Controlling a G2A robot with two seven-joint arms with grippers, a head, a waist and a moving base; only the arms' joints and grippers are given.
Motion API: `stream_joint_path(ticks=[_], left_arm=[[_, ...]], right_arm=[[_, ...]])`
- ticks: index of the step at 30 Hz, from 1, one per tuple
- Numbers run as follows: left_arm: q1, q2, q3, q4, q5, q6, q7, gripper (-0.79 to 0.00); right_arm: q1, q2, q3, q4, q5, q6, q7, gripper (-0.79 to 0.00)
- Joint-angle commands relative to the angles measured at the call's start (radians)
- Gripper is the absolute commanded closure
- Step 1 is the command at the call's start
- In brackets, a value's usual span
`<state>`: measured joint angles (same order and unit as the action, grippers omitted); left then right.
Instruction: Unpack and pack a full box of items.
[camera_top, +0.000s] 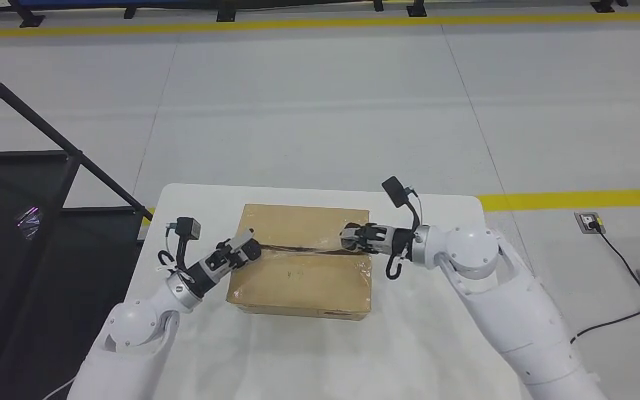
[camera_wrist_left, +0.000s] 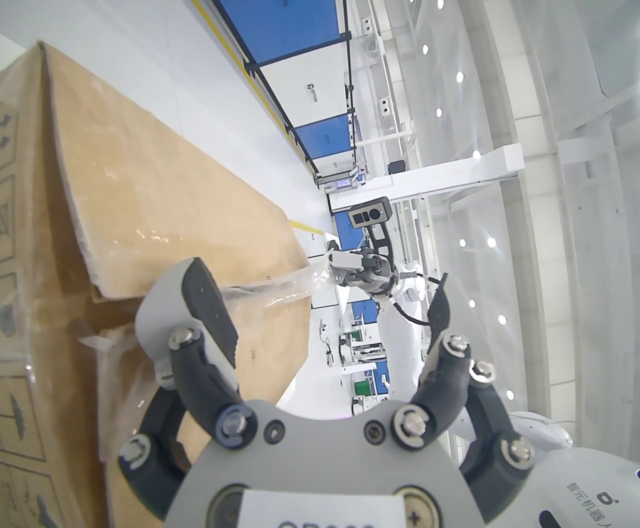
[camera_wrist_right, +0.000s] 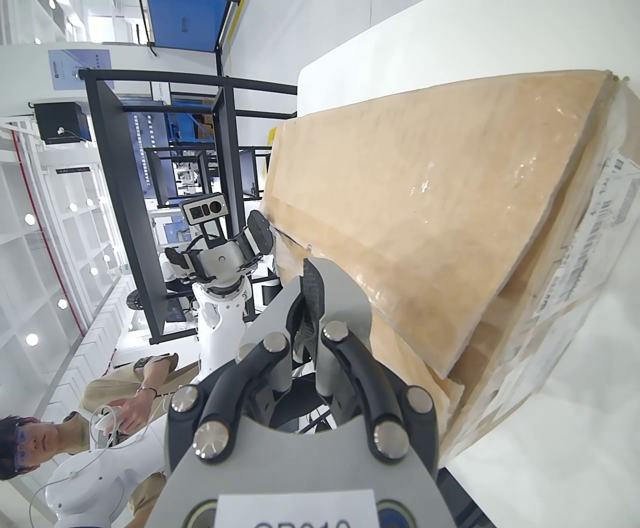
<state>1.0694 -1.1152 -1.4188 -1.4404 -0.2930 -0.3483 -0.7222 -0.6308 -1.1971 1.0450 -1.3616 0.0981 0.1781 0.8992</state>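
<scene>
Pinching tape (camera_wrist_left: 280, 291), right claw (camera_wrist_right: 309, 287) closed, left claw (camera_wrist_left: 320, 295) spread beside box (camera_top: 300, 278)

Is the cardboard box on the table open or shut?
Shut. The top flaps of the cardboard box are down and meet at the middle seam; clear tape is partly pulled off it. Nothing inside shows.

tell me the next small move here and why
Probably the right gripper should pull a little away from the box: its jaws are shut on the tape, which runs taut across the top to the end by the left gripper, whose jaws are open.
</scene>
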Motion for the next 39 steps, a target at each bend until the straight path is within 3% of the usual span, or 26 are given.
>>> stream_joint_path(ticks=[1,3,10,11,13,18,22,27,32,39], left_arm=[[-0.004,0.0,0.004,0.005,-0.001,0.004,-0.001,-0.785],[-0.007,-0.001,0.007,0.008,0.0,0.005,-0.001,-0.785],[-0.018,-0.001,0.016,0.022,0.002,0.007,-0.002,-0.785],[-0.018,-0.001,0.017,0.023,0.002,0.008,-0.003,-0.785],[-0.02,-0.001,0.018,0.023,0.002,0.008,-0.004,-0.785],[-0.022,-0.001,0.019,0.022,0.002,0.01,-0.004,-0.785],[-0.023,0.0,0.019,0.022,0.0,0.012,-0.002,-0.785],[-0.024,0.0,0.019,0.024,-0.004,0.01,-0.002,-0.785],[-0.025,0.0,0.019,0.025,-0.006,0.007,-0.001,-0.785],[-0.025,0.001,0.019,0.024,-0.012,0.002,-0.005,-0.785]], right_arm=[[0.001,0.0,0.0,0.002,-0.002,0.001,-0.001,-0.077],[0.001,0.0,-0.001,0.005,-0.005,0.001,-0.003,-0.188],[0.003,-0.001,-0.005,0.023,-0.012,0.001,-0.007,-0.385],[0.003,-0.001,-0.004,0.025,-0.012,0.0,-0.007,-0.48],[0.002,0.0,0.003,0.027,-0.015,0.002,-0.017,-0.767],[-0.025,0.01,0.054,-0.013,-0.017,-0.005,-0.062,-0.785],[-0.076,0.02,0.112,-0.113,0.002,-0.076,-0.114,-0.785],[-0.081,0.013,0.089,-0.183,0.001,-0.14,-0.151,-0.785],[0.017,-0.02,-0.019,-0.096,0.04,-0.161,-0.169,-0.785],[0.213,-0.103,-0.219,0.167,0.128,-0.143,-0.131,-0.785]])
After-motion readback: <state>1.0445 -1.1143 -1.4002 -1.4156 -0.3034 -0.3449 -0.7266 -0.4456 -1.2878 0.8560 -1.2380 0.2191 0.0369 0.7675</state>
